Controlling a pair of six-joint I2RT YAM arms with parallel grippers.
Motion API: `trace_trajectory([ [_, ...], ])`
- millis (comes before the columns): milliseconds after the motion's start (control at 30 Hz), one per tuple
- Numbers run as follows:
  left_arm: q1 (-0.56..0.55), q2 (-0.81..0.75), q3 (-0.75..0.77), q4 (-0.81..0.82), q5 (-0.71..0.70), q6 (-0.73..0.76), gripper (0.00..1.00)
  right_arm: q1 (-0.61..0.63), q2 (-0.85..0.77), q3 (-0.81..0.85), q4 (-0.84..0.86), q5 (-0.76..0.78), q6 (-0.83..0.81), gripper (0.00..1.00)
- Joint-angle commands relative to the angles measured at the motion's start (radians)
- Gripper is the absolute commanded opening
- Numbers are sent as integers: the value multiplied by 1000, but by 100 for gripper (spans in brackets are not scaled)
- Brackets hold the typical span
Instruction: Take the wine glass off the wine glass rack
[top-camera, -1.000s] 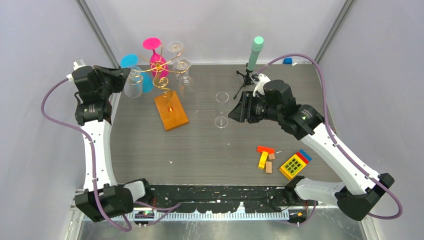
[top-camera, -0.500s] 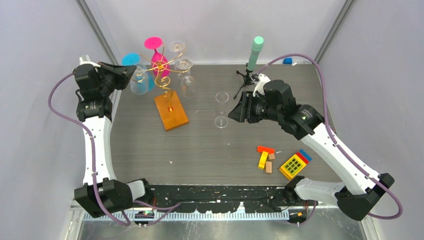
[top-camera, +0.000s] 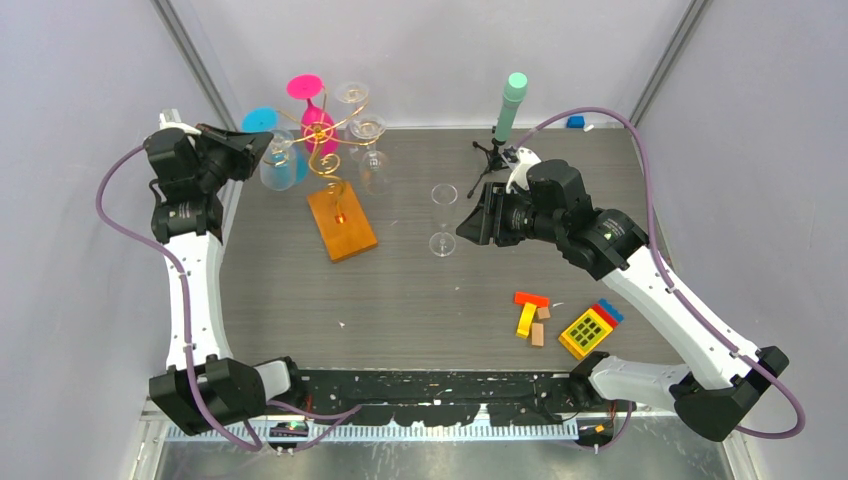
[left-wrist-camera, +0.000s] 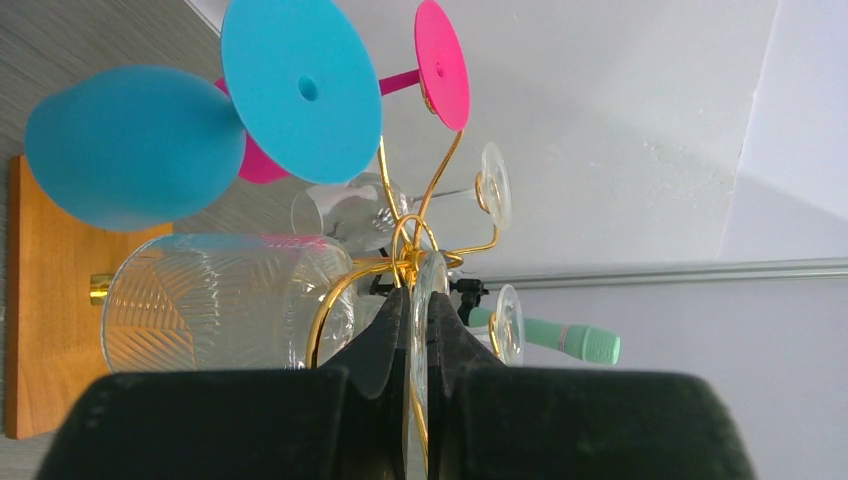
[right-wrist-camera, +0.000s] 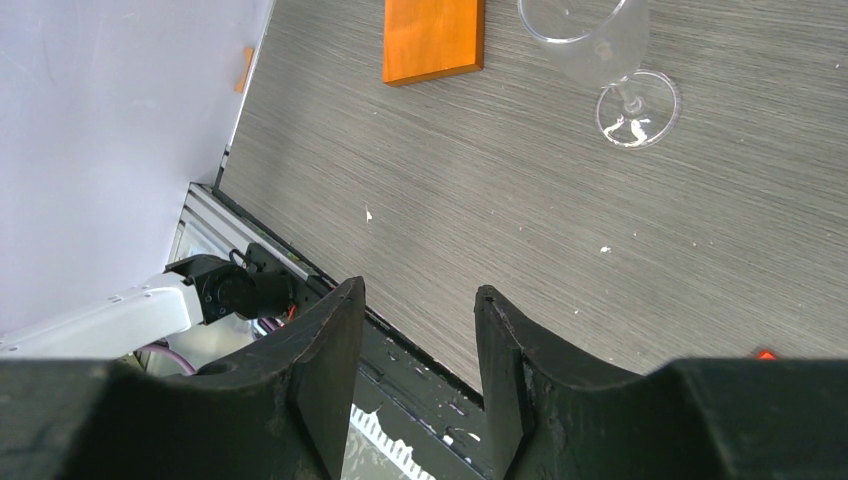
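This is a robotics lab test cell. Plain pale panels (top-camera: 80, 70) on metal posts (top-camera: 192, 60) box in a grey wood-grain table (top-camera: 420, 300). A left arm (top-camera: 190, 300) and a right arm (top-camera: 680, 310), white and black, stand on a black rail (top-camera: 440, 385) along the bottom edge, trailing purple cables (top-camera: 601, 111). Staged props sit on the table: a wine glass rack (top-camera: 342, 225) at upper left and toy blocks (top-camera: 531, 315) at lower right.

Wine glass (left-wrist-camera: 230, 300) in your left gripper (left-wrist-camera: 418, 305) hemmed by wine glass rack (top-camera: 342, 225) scrolls and hanging glasses (top-camera: 318, 128), open table (top-camera: 400, 290) on the near side, 1 standing glass (top-camera: 442, 218) mid-table.
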Motion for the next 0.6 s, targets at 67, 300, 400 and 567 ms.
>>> trace_trajectory([
  [67, 0, 3, 83, 39, 77, 37, 0, 2, -25, 0, 50, 7, 9, 50],
  [300, 1, 6, 80, 1, 74, 63, 0, 2, -13, 4, 51, 4, 12, 50],
  [400, -1, 4, 85, 5, 87, 58, 0, 2, -14, 3, 52, 4, 14, 50],
  [567, -3, 28, 92, 12, 120, 55, 0, 1, -12, 4, 59, 5, 19, 50],
])
